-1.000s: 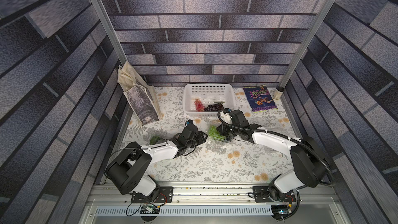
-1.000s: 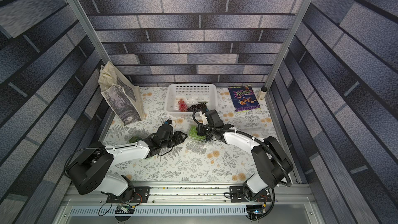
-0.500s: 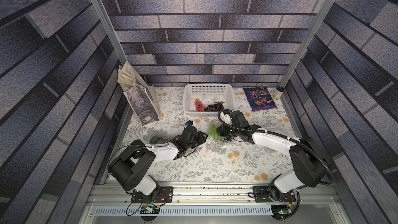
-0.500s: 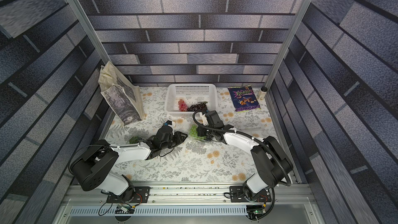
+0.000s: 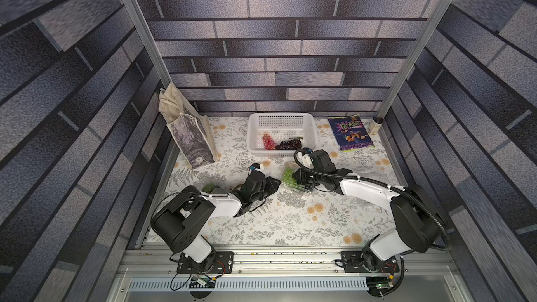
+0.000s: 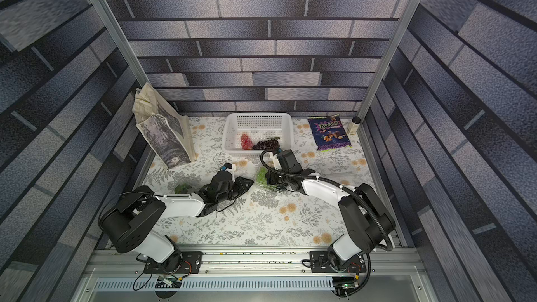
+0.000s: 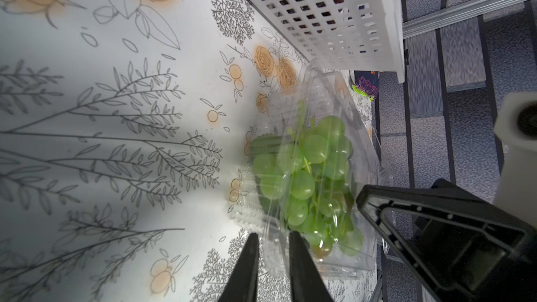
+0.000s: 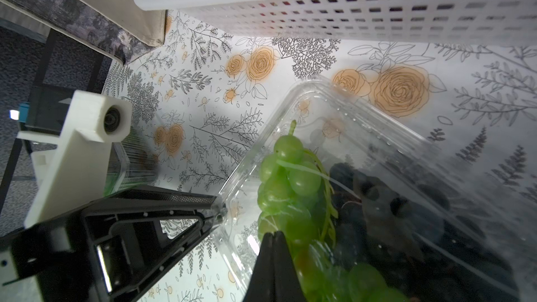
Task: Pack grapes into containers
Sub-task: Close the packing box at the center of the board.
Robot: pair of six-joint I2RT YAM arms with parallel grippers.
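Floral tablecloth [image 5: 290, 222] in a booth with brick-pattern walls, both arms reaching toward the middle. Clear clamshell container [image 5: 300, 188] lies on the cloth between the two pincers. Its lid looks partly raised, and green grapes [image 7: 302, 169] are inside.

Left pincer [image 7: 273, 235] sits low at the container's corner. Its fingers [image 7: 250, 262] straddle the corner lip with a narrow gap and plastic between them. Cannot tell whether they actually clamp it.

Right pincer [image 8: 273, 238] comes in from the opposite side with its fingers pressed together and nothing visible between them. Its tip is at the green bunch in the box.

White basket [image 5: 281, 118] stands just beyond both pincers, closer to the right one. Red grapes [image 5: 268, 141] and dark grapes [image 5: 289, 144] lie in it by the wall facing the pincers.

Second green bunch [image 5: 209, 187] lies well behind the left pincer, beside that arm's forearm. Too small in the top views to tell whether it is boxed.

Tote bag [image 5: 189, 137] leans well off to the left pincer's outer side. Snack bag [image 5: 350, 133] lies flat beyond the right pincer, past the basket.
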